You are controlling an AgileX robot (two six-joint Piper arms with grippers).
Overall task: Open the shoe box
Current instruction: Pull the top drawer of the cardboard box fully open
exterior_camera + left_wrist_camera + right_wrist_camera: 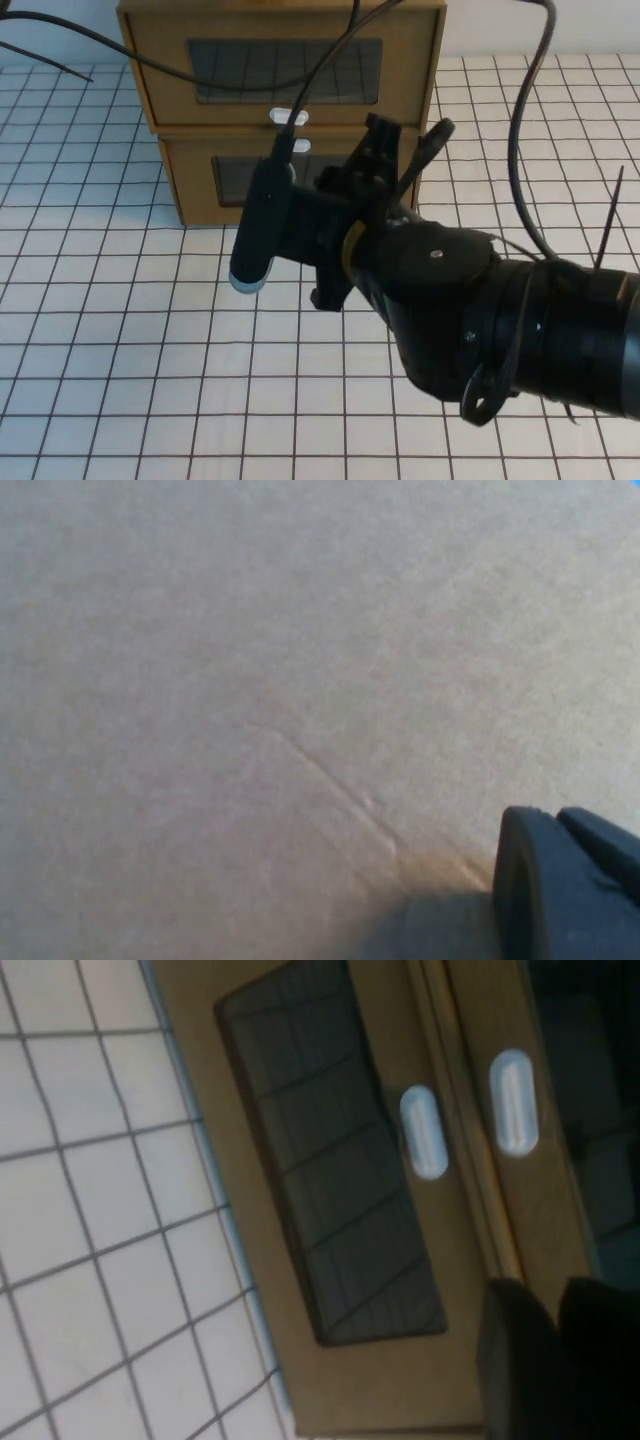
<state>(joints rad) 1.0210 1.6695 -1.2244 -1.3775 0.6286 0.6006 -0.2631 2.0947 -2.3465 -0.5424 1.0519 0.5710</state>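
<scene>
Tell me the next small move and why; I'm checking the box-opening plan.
Probably slide the right gripper toward the robot's left onto a white handle: it hovers before the stacked boxes, right of both handles. The left gripper sits close against cardboard.

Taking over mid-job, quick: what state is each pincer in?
Left pincer: close against plain cardboard; open or closed cannot be told.
Right pincer: at the shoe box front; open or closed cannot be told.

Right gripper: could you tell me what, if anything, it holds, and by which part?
Nothing: the right gripper hovers before the shoe box, off the white handles; the left gripper faces bare cardboard.
</scene>
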